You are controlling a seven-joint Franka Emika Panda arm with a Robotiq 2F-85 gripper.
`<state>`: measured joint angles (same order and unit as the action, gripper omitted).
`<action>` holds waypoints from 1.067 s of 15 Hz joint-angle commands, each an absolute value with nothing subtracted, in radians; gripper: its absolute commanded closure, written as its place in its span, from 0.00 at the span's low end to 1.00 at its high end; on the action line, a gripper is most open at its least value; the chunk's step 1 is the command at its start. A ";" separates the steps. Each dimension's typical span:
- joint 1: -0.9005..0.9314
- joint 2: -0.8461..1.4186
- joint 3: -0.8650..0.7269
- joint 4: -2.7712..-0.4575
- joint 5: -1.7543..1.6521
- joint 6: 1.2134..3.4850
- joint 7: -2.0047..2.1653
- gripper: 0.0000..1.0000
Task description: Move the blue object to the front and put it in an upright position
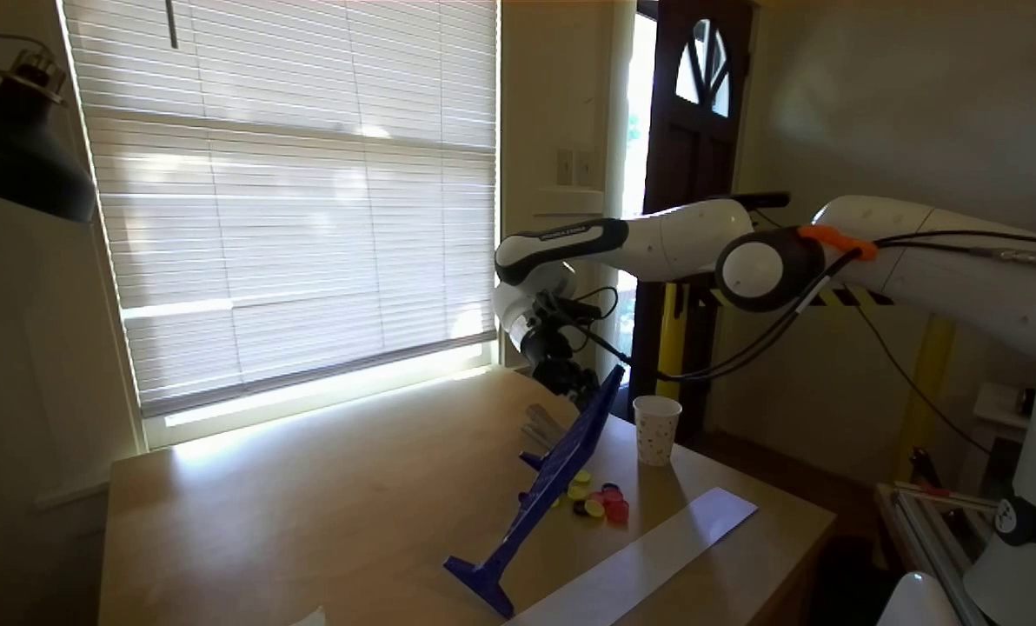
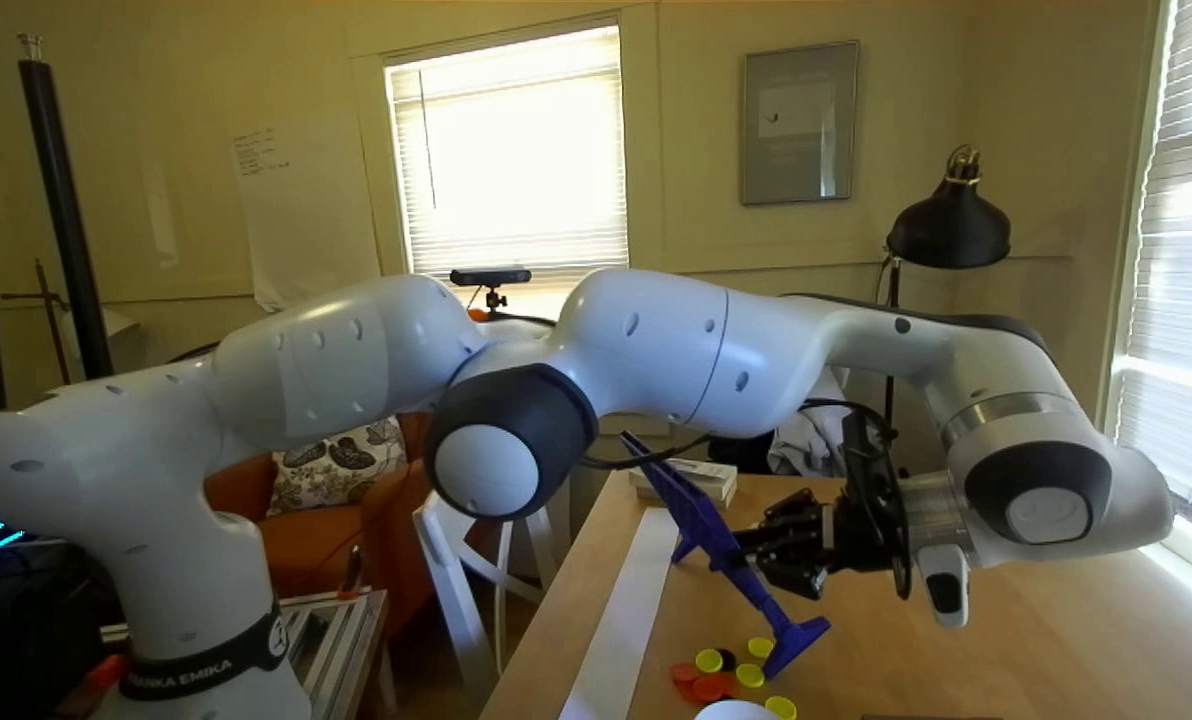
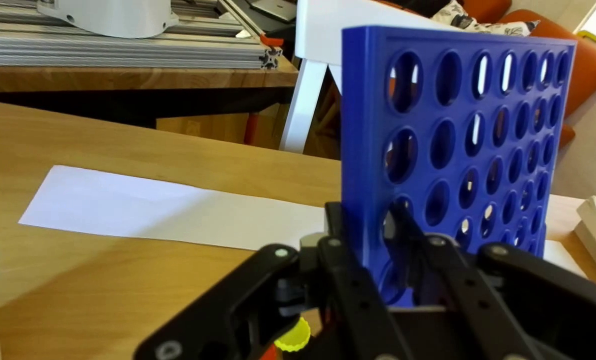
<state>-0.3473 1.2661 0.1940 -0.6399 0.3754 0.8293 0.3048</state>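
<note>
the blue panel [image 3: 459, 111] is held by the hand [image 3: 368, 220], which is narrowed around one end of it; the panel is slanted over the tabletop [image 1: 335, 496], its top edge leaned toward the arm's base [image 1: 1009, 574]. in an exterior view one of its feet [image 2: 794, 643] is seen just beside the yellow discs [image 2: 750, 676], with the red discs [image 2: 711, 687] near; whether it is touched down cannot be told. the step in hand is judged to be the righting of the panel and its setting down at the front, though which side is meant by the front is unclear. this is best done by a slow turn of the hand, so that the top is swung back over the feet. because the grip is taken at one end only, the far end may sag or twist, so both feet should be kept level and lowered together. the discs should be kept out from under the feet, since a wobble could be caused by even one, and the white cup [image 1: 657, 435], near the held end, should not be brushed. the grip should be loosened only once both feet are flat, and the hand should be backed straight off the end.
</note>
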 commanded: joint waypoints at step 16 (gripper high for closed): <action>-0.483 1.248 0.458 -0.755 0.274 0.829 0.576 0.94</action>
<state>-0.4471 1.2588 0.3996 -0.7163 0.2933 0.8294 0.5291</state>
